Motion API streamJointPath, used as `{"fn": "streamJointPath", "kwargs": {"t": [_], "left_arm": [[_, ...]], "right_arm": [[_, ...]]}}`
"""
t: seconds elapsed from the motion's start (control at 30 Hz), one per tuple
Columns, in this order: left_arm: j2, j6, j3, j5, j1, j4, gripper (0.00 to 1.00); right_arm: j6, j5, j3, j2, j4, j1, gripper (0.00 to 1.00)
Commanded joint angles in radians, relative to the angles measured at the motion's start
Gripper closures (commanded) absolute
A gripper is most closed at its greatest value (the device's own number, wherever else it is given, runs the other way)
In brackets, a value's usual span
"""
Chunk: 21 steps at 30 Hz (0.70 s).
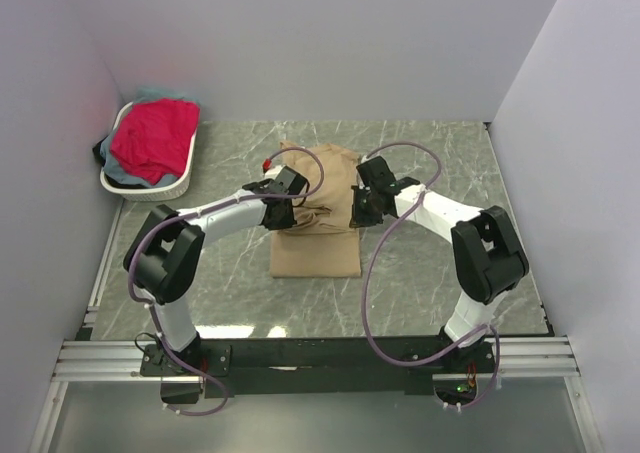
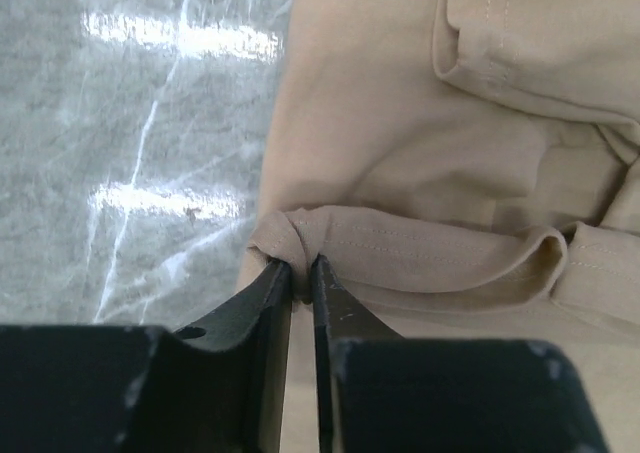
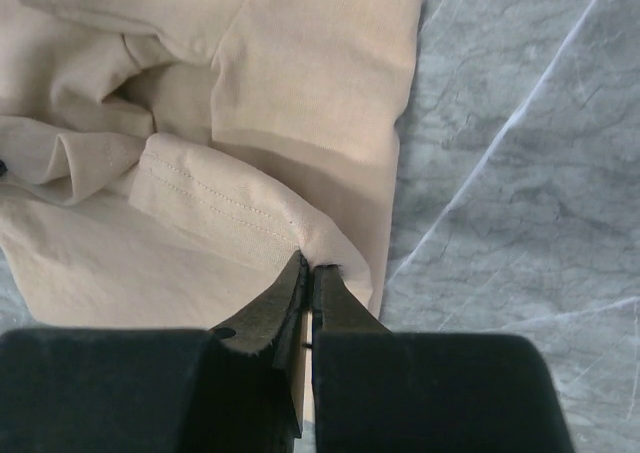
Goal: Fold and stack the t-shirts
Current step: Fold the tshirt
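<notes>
A tan t-shirt (image 1: 316, 235) lies partly folded in the middle of the table. My left gripper (image 2: 301, 265) is shut on a bunched corner of its hem, at the shirt's left side (image 1: 280, 211). My right gripper (image 3: 309, 270) is shut on the hem's other corner, at the shirt's right side (image 1: 358, 213). The hem (image 2: 440, 243) hangs in a fold between the two grippers, above the flat part of the shirt. A red-pink t-shirt (image 1: 153, 138) lies on top of a pale blue one (image 1: 122, 176) in the basket at the far left.
A white oval basket (image 1: 186, 173) stands at the back left against the wall. Grey marble tabletop (image 1: 430, 173) surrounds the tan shirt. White walls close in the left, back and right sides.
</notes>
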Motion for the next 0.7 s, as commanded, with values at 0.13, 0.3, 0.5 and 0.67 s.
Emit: {"fn": "streamJointPath", "kwargs": {"t": [0.13,0.3,0.5,0.67], "left_arm": [[0.026,0.053,0.064,-0.041,0.043,0.008,0.47],[0.02,0.068,0.09,-0.074,0.049,0.006,0.42],[-0.052,0.071,0.094,-0.085,0.054,-0.003,0.31],[-0.159,0.078,0.037,-0.008,0.055,0.012,0.36]], "right_arm": [[-0.036,0.041,0.076,0.042,0.009,-0.029,0.55],[-0.039,0.093,0.095,0.035,0.02,-0.043,0.47],[-0.033,-0.003,0.096,-0.065,0.029,-0.052,0.43],[-0.005,-0.174,0.032,-0.091,0.044,-0.041,0.45]]}}
